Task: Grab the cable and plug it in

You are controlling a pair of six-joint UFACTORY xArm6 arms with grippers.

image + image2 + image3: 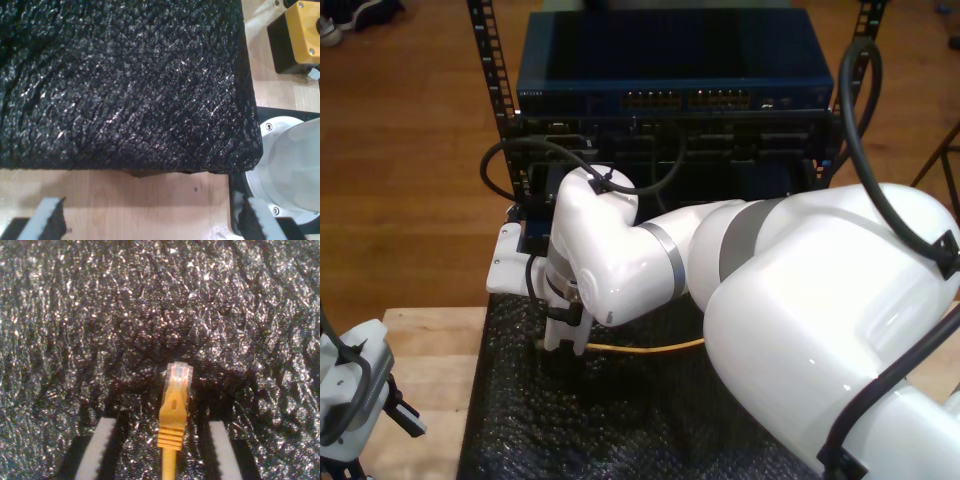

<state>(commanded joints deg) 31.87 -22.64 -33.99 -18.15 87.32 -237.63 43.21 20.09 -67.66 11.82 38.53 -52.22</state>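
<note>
The cable (172,410) is yellow-orange with a clear plug at its tip and lies on the black foam mat (75,315). My second gripper (161,424) is open and straddles the plug's boot, with a gap between the boot and each of the pale fingers (97,450). In the exterior view the big white arm reaches in from the right, its gripper (565,345) low over the mat where the cable (650,347) runs out toward the right. My first gripper (150,202) stands open over bare wood beside the mat's corner (240,160), holding nothing.
A rack with a blue network switch (675,60) and its rows of ports (655,98) stands behind the mat. A white arm base (290,170) and a yellow-and-black box (295,37) sit on the wooden table (150,190). Another arm (350,390) is at the exterior view's lower left.
</note>
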